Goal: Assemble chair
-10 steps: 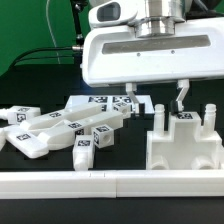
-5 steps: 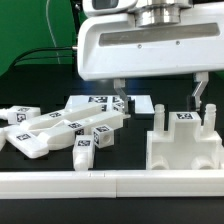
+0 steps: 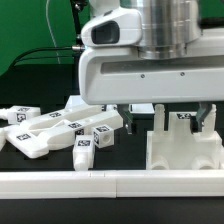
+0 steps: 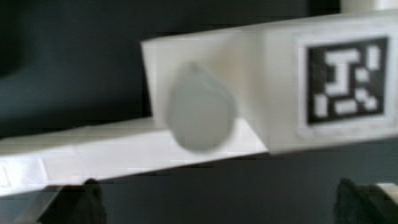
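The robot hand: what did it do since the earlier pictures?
The gripper spread its fingers wider and stayed at about the same height, close to the slotted seat block. It has not grabbed anything. The seat block and the pile of loose chair parts stayed where they were.

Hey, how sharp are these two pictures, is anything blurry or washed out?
Wrist view: the white chair part fills the frame and is soft, its marker tag is fuzzy at the edges, and the fingertips are dark blurs. Exterior view: the loose chair parts are fairly sharp, and the gripper housing is bright, nearly featureless white.
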Controlling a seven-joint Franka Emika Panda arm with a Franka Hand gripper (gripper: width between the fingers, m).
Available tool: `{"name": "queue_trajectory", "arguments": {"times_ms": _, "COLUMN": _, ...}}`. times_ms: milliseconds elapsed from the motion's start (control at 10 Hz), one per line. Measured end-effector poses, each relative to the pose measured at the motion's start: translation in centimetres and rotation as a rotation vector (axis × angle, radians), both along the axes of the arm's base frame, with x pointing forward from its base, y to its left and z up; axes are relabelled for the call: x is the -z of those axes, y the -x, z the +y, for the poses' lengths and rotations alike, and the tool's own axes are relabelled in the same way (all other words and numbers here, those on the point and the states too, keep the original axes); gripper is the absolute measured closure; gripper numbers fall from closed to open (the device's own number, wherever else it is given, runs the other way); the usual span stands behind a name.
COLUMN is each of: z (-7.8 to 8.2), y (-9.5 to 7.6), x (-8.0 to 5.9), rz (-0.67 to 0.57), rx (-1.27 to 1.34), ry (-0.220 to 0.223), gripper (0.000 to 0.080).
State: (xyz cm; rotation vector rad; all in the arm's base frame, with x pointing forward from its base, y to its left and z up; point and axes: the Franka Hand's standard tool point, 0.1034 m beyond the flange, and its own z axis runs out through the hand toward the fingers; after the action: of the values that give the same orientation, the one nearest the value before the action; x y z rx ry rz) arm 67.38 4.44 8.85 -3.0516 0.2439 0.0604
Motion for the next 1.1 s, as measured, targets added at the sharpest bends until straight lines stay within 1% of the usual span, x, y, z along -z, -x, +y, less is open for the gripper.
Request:
{"name": "queue_trajectory", "arguments": {"times_ms": 100, "z": -0.1, "y": 1.2, "x": 0.2, "rz": 0.087, "rx": -0.006, "ry": -0.008, "gripper": 0.0151}}
{"name": "queue_trajectory", "arguments": {"times_ms": 200, "z": -0.3, "y": 1.0, "x": 0.2, "rz": 0.119, "rx": -0.007, "ry": -0.012, "gripper": 0.0151}}
{"name": "queue_trajectory", "arguments": {"times_ms": 300, "z": -0.3, "y": 0.8, "x": 0.3, "rz": 0.118, "rx": -0.007, "ry": -0.012, "gripper": 0.0151}}
{"name": "queue_trajectory", "arguments": {"times_ms": 400, "z": -0.5, "y": 1.0, "x": 0.5, "rz": 0.127, "rx": -0.007, "ry": -0.016, "gripper": 0.0151}}
{"name": "queue_trajectory", "arguments": {"times_ms": 500, "z": -1.1, "y": 1.2, "x": 1.3, "rz": 0.163, "rx": 0.006, "ry": -0.025, "gripper": 0.0151}}
{"name": "queue_trajectory", "arguments": {"times_ms": 600, "z": -1.5, "y": 0.6, "x": 1.8, "rz": 0.175, "rx": 0.012, "ry": -0.025, "gripper": 0.0151}}
{"name": "queue_trajectory", "arguments": {"times_ms": 700, "z": -1.7, "y": 0.2, "x": 2.1, "rz": 0.171, "rx": 0.013, "ry": -0.024, "gripper": 0.0151}}
{"name": "queue_trajectory", "arguments": {"times_ms": 800, "z": -1.9, "y": 0.3, "x": 2.7, "rz": 0.169, "rx": 0.017, "ry": -0.022, "gripper": 0.0151}}
{"name": "queue_trajectory", "arguments": {"times_ms": 900, "z": -2.1, "y": 0.6, "x": 3.8, "rz": 0.182, "rx": 0.026, "ry": -0.02, "gripper": 0.0151}}
{"name": "queue_trajectory", "arguments": {"times_ms": 1000, "z": -2.1, "y": 1.0, "x": 4.6, "rz": 0.195, "rx": 0.034, "ry": -0.018, "gripper": 0.0151}}
{"name": "queue_trajectory", "arguments": {"times_ms": 1100, "z": -1.9, "y": 1.2, "x": 4.9, "rz": 0.204, "rx": 0.039, "ry": -0.017, "gripper": 0.0151}}
